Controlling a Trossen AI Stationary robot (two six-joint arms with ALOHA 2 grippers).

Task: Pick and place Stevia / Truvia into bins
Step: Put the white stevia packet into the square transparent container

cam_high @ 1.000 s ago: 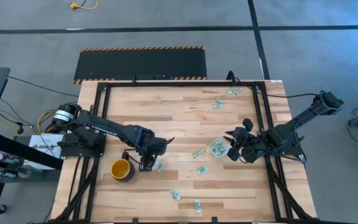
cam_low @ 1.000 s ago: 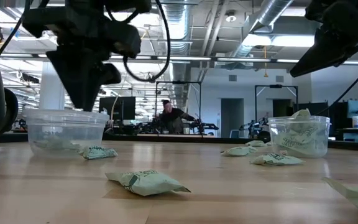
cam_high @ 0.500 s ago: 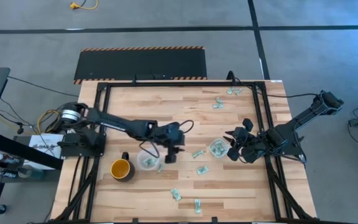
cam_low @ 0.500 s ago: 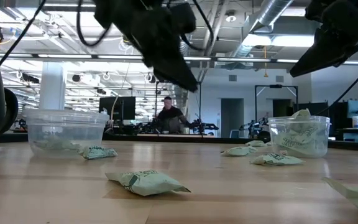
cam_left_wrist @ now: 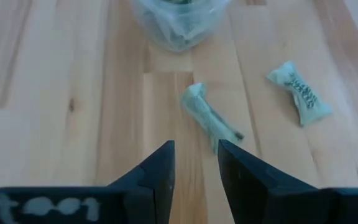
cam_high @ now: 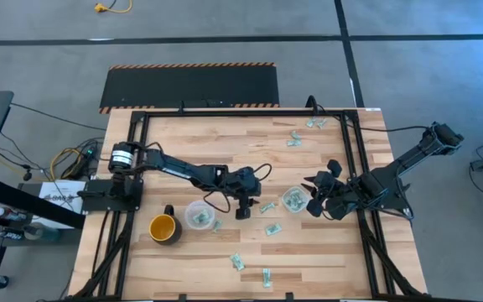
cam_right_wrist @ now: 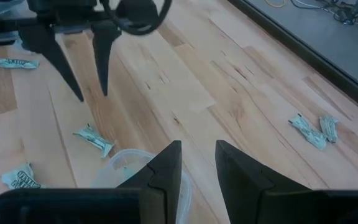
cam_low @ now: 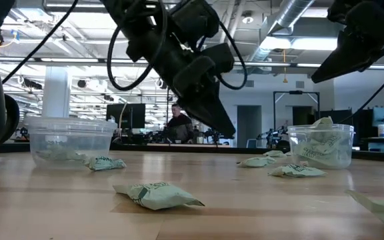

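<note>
— Nearest us, what's on the desk (cam_high: 225, 143)?

— A crumpled sachet (cam_low: 157, 195) in front, another (cam_low: 105, 163) beside the left-hand bin (cam_low: 71, 139), which holds a few sachets. The right-hand bin (cam_low: 321, 147) is fuller, with two packets lying just beside it.

— And the left gripper (cam_high: 242, 209)?

— Above the boards between the two bins, fingers (cam_left_wrist: 155, 180) a narrow gap apart, nothing in them. A twisted sachet (cam_left_wrist: 209, 116) lies just ahead of the tips.

— The right one?

— The right gripper (cam_high: 311, 200) hovers by its bin, slightly parted, empty. Farther off, a few sachets (cam_high: 293, 138) sit near the desk's back edge.
</note>
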